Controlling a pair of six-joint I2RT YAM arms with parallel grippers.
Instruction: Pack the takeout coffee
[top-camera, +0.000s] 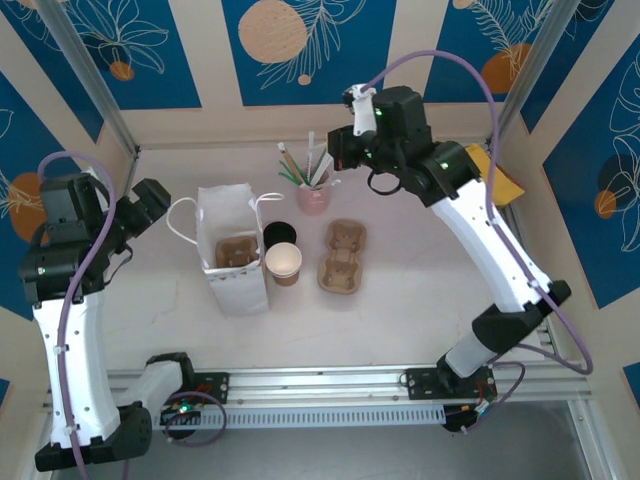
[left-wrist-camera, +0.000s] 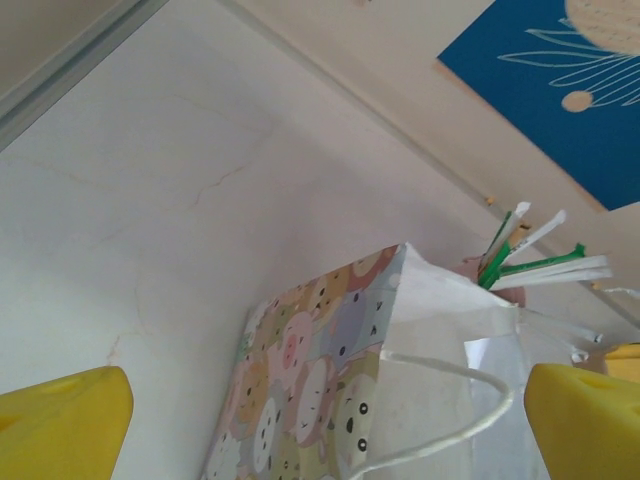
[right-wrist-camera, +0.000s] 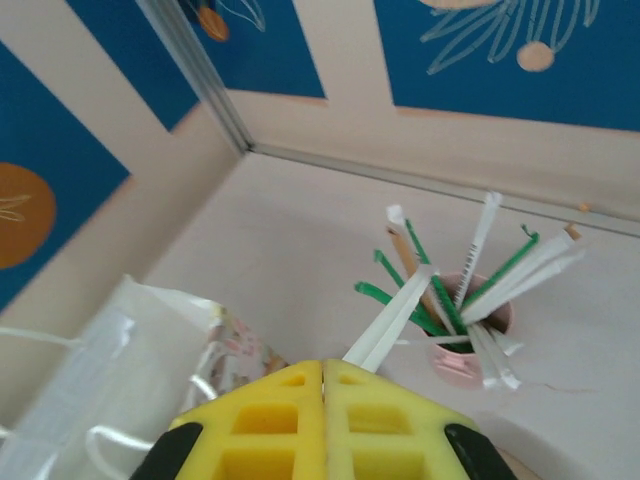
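Coffee (top-camera: 278, 236): black round lid seen from above, cup body hidden; mid-bench, just right of bag (top-camera: 240, 290). Bag holds brown tray (top-camera: 236, 250). Pink cup (top-camera: 314, 198) holds straws (right-wrist-camera: 450, 300). Left gripper (top-camera: 149, 202) agape, empty. Right gripper (right-wrist-camera: 323, 395) pinched on white straw (right-wrist-camera: 395, 320).

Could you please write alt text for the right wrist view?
The right gripper, yellow fingers shut, points toward a pink cup of green and white straws on a pale table. A white bag stands at lower left.
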